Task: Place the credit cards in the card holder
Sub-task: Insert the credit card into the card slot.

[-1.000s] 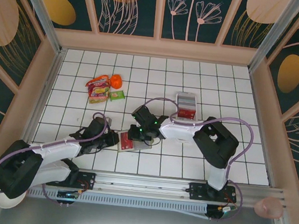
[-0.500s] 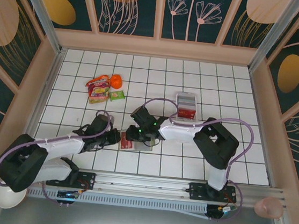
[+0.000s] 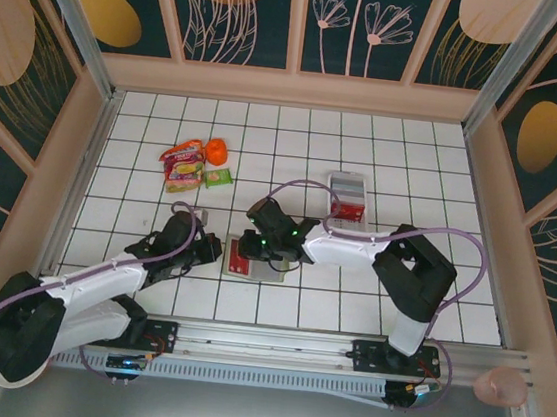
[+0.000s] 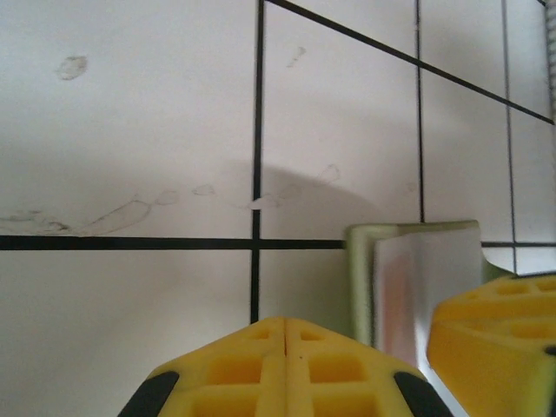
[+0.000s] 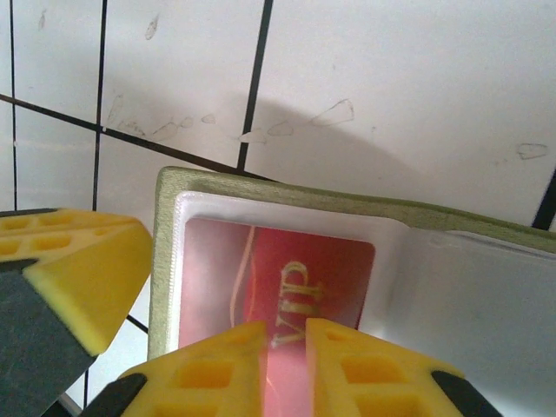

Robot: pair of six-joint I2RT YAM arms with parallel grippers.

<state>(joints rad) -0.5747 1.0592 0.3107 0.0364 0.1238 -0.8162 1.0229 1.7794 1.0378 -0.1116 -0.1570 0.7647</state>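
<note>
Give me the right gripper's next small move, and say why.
Probably ease the right gripper forward, sliding the red VIP card deeper into the card holder: room shows beyond the card's far edge, and the shut left gripper sits beside the holder.

The left gripper (image 3: pixel 209 251) is held low and reached inward, its fingers (image 4: pixel 252 365) pressed shut; the right gripper (image 5: pixel 285 328) is held close beside it, fingertips nearly together, a slim gap apparently left
</note>
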